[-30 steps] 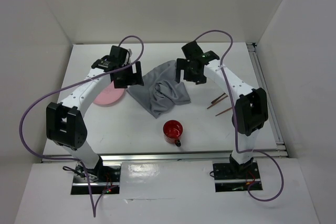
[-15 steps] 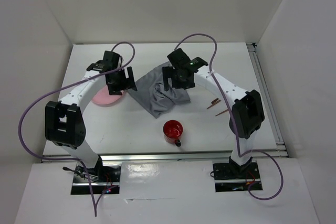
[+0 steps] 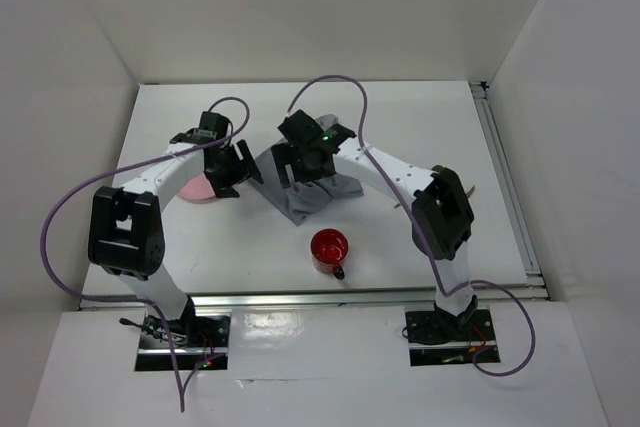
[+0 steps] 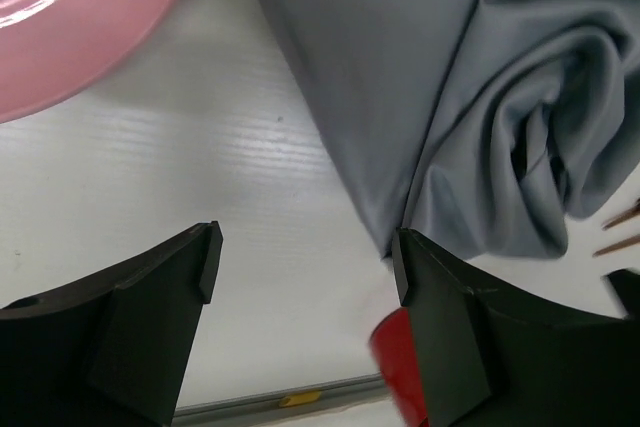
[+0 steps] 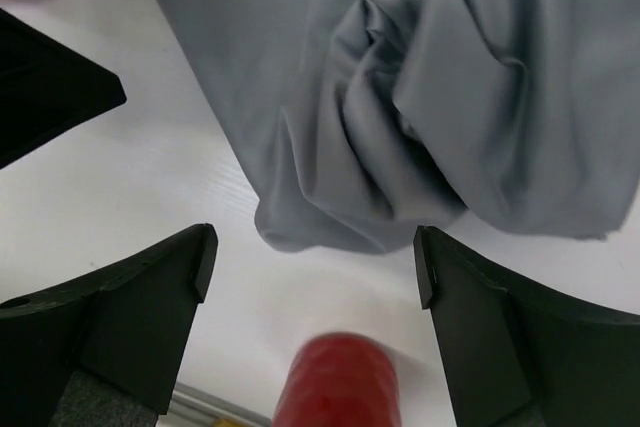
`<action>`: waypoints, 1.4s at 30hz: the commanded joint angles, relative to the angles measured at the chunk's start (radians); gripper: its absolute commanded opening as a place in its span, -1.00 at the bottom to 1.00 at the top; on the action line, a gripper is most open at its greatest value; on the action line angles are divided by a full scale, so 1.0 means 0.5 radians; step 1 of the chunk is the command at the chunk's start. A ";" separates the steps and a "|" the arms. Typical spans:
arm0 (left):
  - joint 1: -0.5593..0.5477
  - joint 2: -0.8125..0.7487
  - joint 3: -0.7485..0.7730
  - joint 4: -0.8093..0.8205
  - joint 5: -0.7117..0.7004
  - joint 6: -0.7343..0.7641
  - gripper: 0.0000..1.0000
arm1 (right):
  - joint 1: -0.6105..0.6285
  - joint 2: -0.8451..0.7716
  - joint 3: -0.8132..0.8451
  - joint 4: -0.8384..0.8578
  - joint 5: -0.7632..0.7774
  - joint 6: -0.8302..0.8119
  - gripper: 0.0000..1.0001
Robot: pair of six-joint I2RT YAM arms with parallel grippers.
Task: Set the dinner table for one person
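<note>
— Step in hand?
— Flattening the grey cloth (image 3: 320, 197) into a place mat, by the look of it. Lies bunched in the middle of the bench (image 3: 450, 127), folded over itself and twisted into a knot toward the right.
— Hands?
— Left hand (image 4: 305, 262) spread wide and empty, hanging over bare bench just beside the cloth's left edge. Right hand (image 5: 312, 252) also spread wide, holding nothing, poised above the cloth's near corner. Cannot tell whether touching the fabric.
— Next move?
— Likely calls for lowering each hand onto an edge, pinching only the top layer, then drawing apart to pull out the folds. Better to grip at points well apart; otherwise risks merely dragging the lump along.
— And the bench itself?
— Under everything: white, flat, walled on three sides, railed along the front and right edges.
— Containers?
— Red cup (image 3: 329, 245) upright near the front rail, on the near side of the cloth and apart from it. Looks empty from above. Pink plate (image 3: 195, 187) to the left, partly hidden behind the left arm, with the visible part bare. Chopsticks (image 4: 618, 219) on the bench right of the cloth, in neither.
— Progress?
— Early, at a guess. Nothing yet arranged as a setting.
</note>
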 commanded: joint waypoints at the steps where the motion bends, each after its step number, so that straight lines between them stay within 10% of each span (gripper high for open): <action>1: 0.036 0.087 -0.036 0.135 0.026 -0.253 0.74 | 0.043 0.135 0.137 0.103 0.095 -0.018 0.81; 5: 0.036 0.200 -0.015 0.219 0.015 -0.315 0.71 | 0.043 0.270 0.201 0.124 0.205 0.006 0.42; 13: -0.028 0.498 0.169 0.203 -0.139 -0.434 0.56 | -0.031 0.470 0.269 0.081 0.350 0.089 0.37; 16: -0.047 0.596 0.224 0.185 -0.139 -0.453 0.10 | -0.056 0.491 0.269 0.036 0.350 0.131 -0.01; 18: -0.047 0.618 0.242 0.185 -0.139 -0.453 -0.27 | -0.101 0.461 0.236 0.011 0.350 0.159 -0.60; 20: -0.047 0.618 0.267 0.163 -0.158 -0.432 -0.98 | -0.120 0.345 0.183 0.032 0.350 0.160 -1.00; 35: -0.068 0.514 1.276 -0.260 -0.014 -0.119 -1.00 | -0.823 -0.613 -0.255 0.716 -0.316 0.034 -1.00; 42: -0.154 0.121 0.646 -0.083 0.149 -0.146 -1.00 | -0.841 -1.416 -1.399 1.112 -0.316 0.119 -0.83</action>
